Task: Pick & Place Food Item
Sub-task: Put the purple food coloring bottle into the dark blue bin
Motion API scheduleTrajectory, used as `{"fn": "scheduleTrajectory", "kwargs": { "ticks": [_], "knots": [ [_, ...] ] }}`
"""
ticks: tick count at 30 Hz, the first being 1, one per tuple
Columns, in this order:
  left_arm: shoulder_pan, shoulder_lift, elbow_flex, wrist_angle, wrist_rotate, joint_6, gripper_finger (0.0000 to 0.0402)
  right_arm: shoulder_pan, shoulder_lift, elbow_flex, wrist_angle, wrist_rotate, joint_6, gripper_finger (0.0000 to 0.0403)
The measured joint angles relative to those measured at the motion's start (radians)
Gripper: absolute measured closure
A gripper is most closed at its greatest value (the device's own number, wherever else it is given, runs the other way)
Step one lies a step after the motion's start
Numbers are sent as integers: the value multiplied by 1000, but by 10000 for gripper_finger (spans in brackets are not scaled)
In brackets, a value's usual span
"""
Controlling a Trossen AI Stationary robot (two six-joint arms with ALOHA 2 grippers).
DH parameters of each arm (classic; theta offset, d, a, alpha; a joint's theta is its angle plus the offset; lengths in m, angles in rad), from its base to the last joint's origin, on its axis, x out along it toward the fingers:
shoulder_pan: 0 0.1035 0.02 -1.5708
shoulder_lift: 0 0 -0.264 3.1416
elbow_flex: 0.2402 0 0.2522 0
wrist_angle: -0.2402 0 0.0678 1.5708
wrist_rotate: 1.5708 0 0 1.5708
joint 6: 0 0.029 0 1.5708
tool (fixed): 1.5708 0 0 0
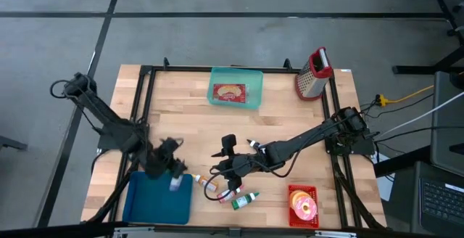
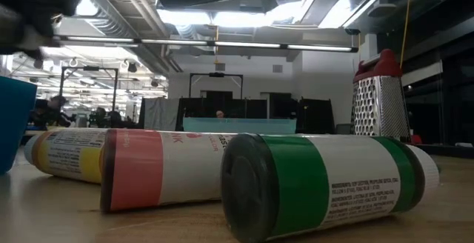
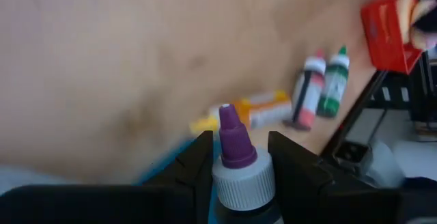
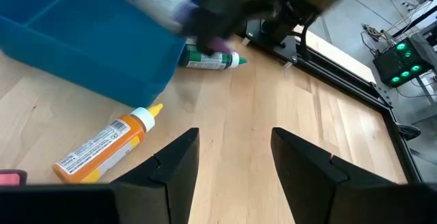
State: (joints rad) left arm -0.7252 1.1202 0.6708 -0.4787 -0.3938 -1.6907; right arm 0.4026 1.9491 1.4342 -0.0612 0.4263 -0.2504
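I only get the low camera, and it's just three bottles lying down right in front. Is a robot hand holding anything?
Observer: Yes. The left gripper is shut on a purple-capped bottle.
Operator: Where is it?
Observer: Over a corner of the blue bin, seen from above.
Operator: What about the other hand?
Observer: The right gripper is open and empty, above the table near the orange bottle.
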Motion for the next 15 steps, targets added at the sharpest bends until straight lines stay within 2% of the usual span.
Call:
{"fn": "scheduleTrajectory", "kwargs": {
  "ticks": [5,10,15],
  "knots": [
    [-117,139,1,134,-5,-180,288,0,0,0,0,0,1,218],
    [-181,267,2,293,-8,-287,288,0,0,0,0,-19,4,217],
    [-212,375,49,271,-3,-361,288,0,0,0,0,-34,4,217]
  ]
}}
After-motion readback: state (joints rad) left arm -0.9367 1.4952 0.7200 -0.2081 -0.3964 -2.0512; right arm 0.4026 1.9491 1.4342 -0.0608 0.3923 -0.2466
